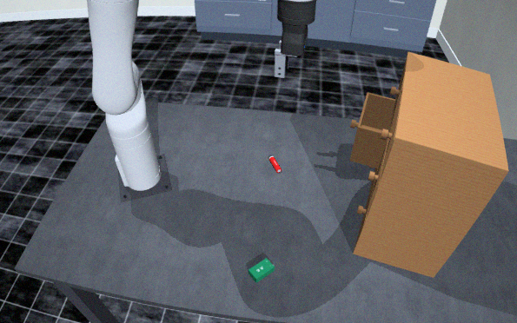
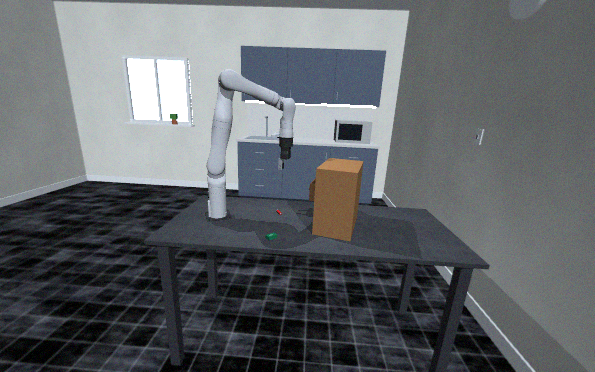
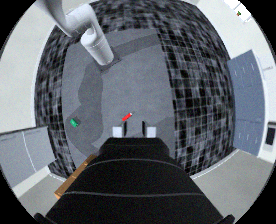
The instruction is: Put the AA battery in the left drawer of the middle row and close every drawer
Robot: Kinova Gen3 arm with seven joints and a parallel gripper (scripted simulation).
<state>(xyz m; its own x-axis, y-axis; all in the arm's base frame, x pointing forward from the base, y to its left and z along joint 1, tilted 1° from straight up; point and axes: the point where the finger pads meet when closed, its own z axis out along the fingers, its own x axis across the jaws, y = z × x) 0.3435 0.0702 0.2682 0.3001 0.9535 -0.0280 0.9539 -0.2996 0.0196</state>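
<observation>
The red AA battery (image 1: 275,164) (image 2: 279,212) (image 3: 127,117) lies on the table (image 1: 215,143) between the arm's base and the chest. The small wooden chest (image 1: 445,187) (image 2: 336,200) (image 3: 71,176) stands upright, its drawer fronts towards the arm. One drawer (image 1: 367,146) (image 2: 312,190) sticks well out at its far side; by the knobs it is the left one of the middle row. Its visible inside looks empty; part is hidden by the chest. The other visible knobs sit close to the front. My gripper (image 1: 283,71) (image 2: 281,166) (image 3: 134,126) is open and empty, high above the table, fingers down.
A green box (image 1: 261,270) (image 2: 271,236) (image 3: 74,122) lies on the table towards the near edge, left of the chest in the top view. The arm's base (image 1: 141,174) (image 2: 217,202) stands at the table's left part. The open drawer hangs above the table.
</observation>
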